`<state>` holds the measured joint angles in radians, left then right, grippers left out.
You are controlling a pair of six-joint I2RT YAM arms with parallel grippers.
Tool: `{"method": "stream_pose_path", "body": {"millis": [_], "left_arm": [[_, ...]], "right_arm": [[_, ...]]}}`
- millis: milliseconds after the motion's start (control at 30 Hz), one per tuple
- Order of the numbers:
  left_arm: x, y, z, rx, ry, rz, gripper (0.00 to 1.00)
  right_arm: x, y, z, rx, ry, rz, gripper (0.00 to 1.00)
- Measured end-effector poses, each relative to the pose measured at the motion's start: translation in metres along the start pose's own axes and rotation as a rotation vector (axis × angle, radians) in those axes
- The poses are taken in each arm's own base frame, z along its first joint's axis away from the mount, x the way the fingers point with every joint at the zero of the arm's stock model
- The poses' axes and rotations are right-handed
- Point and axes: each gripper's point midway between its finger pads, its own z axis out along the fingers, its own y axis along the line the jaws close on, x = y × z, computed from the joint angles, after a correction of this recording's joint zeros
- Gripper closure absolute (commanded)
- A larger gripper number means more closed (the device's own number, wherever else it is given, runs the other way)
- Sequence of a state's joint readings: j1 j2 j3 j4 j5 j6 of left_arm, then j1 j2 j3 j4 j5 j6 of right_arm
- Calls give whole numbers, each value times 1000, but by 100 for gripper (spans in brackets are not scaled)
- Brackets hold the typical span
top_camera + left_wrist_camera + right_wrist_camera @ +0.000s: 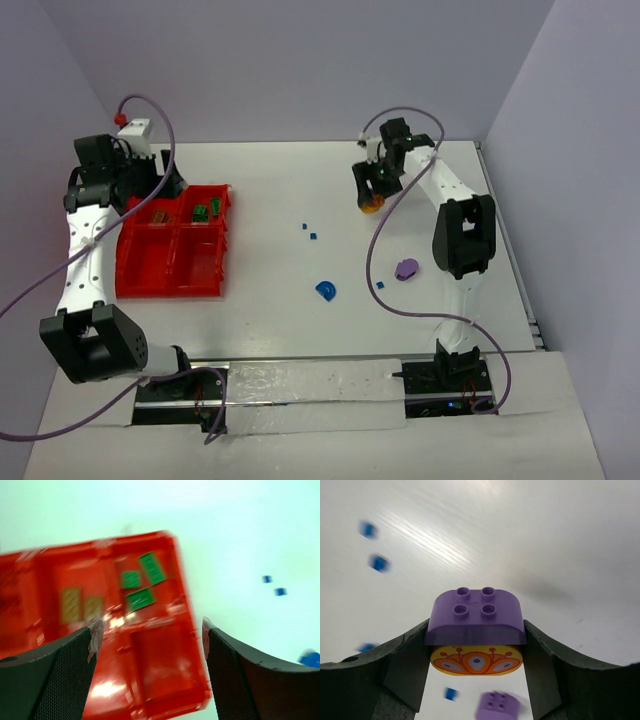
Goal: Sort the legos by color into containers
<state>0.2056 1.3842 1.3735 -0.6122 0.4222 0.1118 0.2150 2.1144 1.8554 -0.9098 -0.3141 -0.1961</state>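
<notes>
The red containers sit at the table's left. Green legos lie in one far compartment, and yellowish legos in the one beside it. My left gripper hangs open over the containers, holding nothing. At the far right, my right gripper is shut on a purple rounded lego stacked on a yellow-orange patterned piece. On the table lie another purple lego, a blue arch and tiny blue bits.
Grey walls close in the table at the back and both sides. One more blue bit lies near the purple lego. The right arm's purple cable hangs over the table's right half.
</notes>
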Motion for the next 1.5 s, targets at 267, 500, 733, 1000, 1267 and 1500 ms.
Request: {"method": "stream_pose_path", "body": {"millis": [267,500,733,1000,1267,1500], "left_arm": [[-26,-97,28,264,-81,-24,14],[-16,-174,62,468,-16,-111,12],[-8,-232,93,576,55,-143,8],[-45,-263,107,612,-29,-176,1],[-67,-271,123,610,-90,-213,3],[-63,-275,134,587,-81,-232,7]], "right_arm": [[-146,53,-89,-92,-434,362,100],[-159,108,-79,-254,-418,681,100],[-164,135,-73,-308,-392,821,100],[-165,148,-68,-338,-364,914,100],[-164,157,-66,-392,-330,949,100],[-171,166,-72,-454,-333,943,100]]}}
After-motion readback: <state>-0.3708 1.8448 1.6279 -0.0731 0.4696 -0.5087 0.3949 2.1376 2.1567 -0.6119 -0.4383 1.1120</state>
